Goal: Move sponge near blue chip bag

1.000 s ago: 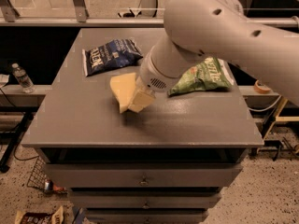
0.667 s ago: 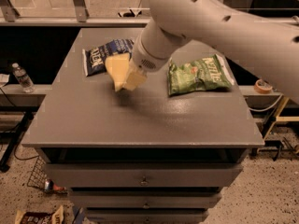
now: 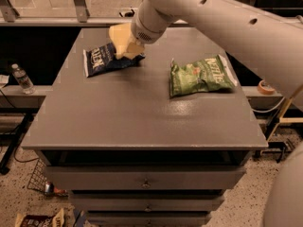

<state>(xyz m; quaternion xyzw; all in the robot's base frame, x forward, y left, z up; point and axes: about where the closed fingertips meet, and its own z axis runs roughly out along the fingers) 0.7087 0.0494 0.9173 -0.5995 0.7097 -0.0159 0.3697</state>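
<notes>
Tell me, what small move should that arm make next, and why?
Probably lower the sponge onto the table beside the blue chip bag and release it. The gripper holds it at the bag's far right corner, apparently off the tabletop, so it seems near enough.

One camera only, high up at the front of the desk (image 3: pixel 142 122), looking steeply down over its whole top from fairly close, the arm (image 3: pixel 227 27) crossing from upper right, the pincer (image 3: pixel 129 47) above the far-left corner.
</notes>
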